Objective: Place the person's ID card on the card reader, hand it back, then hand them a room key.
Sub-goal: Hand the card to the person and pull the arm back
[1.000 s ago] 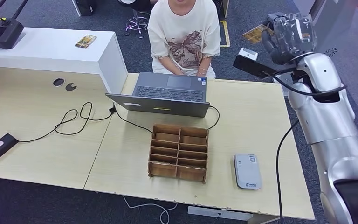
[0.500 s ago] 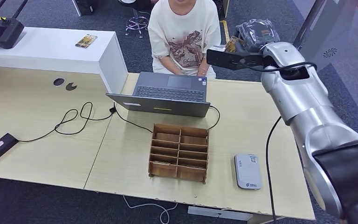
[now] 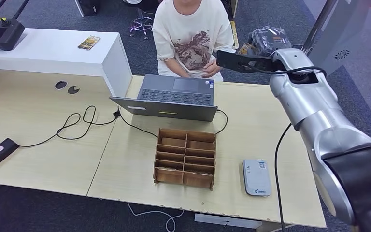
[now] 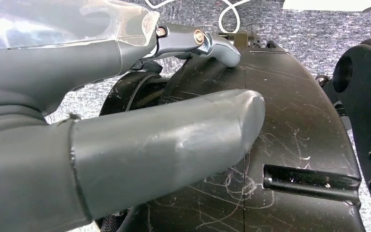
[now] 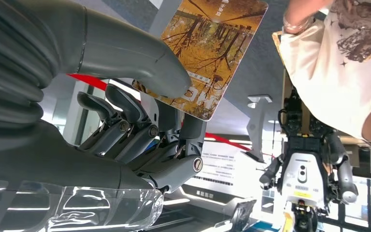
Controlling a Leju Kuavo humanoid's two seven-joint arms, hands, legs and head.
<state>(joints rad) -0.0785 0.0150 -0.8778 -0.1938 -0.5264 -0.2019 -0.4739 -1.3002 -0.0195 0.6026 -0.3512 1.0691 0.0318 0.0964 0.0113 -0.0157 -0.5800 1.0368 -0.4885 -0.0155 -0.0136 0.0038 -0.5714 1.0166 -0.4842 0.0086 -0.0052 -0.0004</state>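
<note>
Right hand (image 3: 266, 39): upper right of the head view, raised beyond the far edge of the desk (image 3: 270, 125), at the end of the silver right arm (image 3: 314, 116). In the right wrist view the hand (image 5: 140, 121) pinches a card (image 5: 212, 53) between the thumb and the darker fingers (image 5: 125, 130); the card face shows an orange-yellow tree picture. In the head view the card (image 3: 246, 48) shows as a small yellow edge just left of the hand.

Person (image 3: 191, 36): upper centre of the head view, seated behind the desk in a cream printed shirt, one hand (image 3: 214, 71) held at waist level just left of the card, apart from it. A sleeve and wrist with a bracelet (image 5: 297, 21) sit at the upper right of the right wrist view, near the card but not touching.

Left hand (image 4: 125, 121): seen close in the left wrist view; thumb straight, one finger (image 4: 207, 43) stretched out apart from it, nothing between them.

Card reader (image 3: 256, 177): grey, flat on the desk, lower right of centre, nothing on it.

Wooden rack (image 3: 185, 157): centre of the head view, compartments open to view, just left of the reader.

Laptop (image 3: 174, 96): open, between the rack and the person.

Black cable (image 3: 77, 123): looped across the left part of the desk.

White counter (image 3: 53, 53): upper left, bearing a second card (image 3: 89, 42).
</note>
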